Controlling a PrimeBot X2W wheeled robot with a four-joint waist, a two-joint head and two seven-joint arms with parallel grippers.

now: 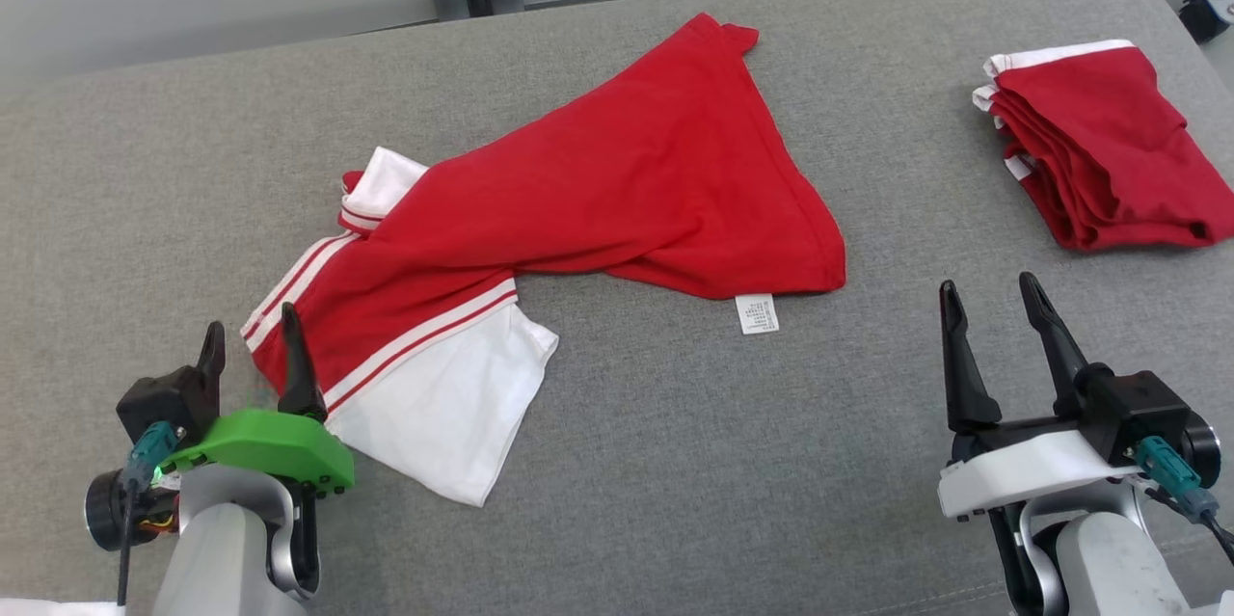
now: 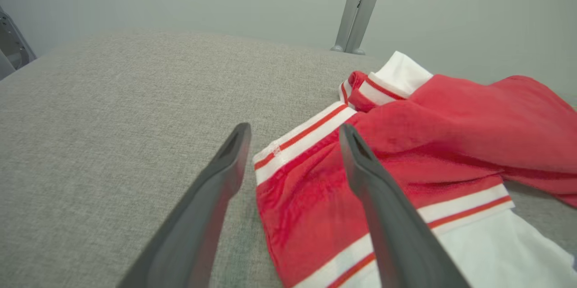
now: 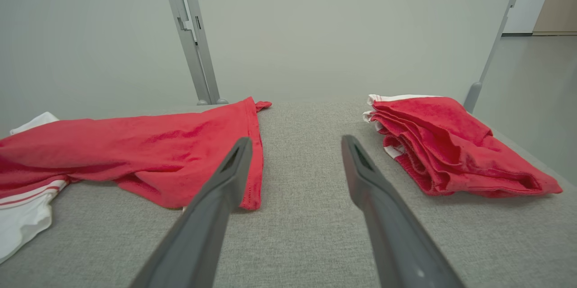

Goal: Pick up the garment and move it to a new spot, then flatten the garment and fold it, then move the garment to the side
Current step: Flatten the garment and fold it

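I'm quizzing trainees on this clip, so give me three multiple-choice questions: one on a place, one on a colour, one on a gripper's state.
1. In the head view, the folded pile lies: A far right; B near left; C centre.
2. The spread garment's sleeve is: A blue; B white; C black.
3. The left gripper's jaws are: A shut on cloth; B shut, empty; C open.
Answers: A, it sits by the right edge; B, white below red stripes; C, its fingers stand apart.

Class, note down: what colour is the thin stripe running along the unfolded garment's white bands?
Red. The garment shows it best in the left wrist view.
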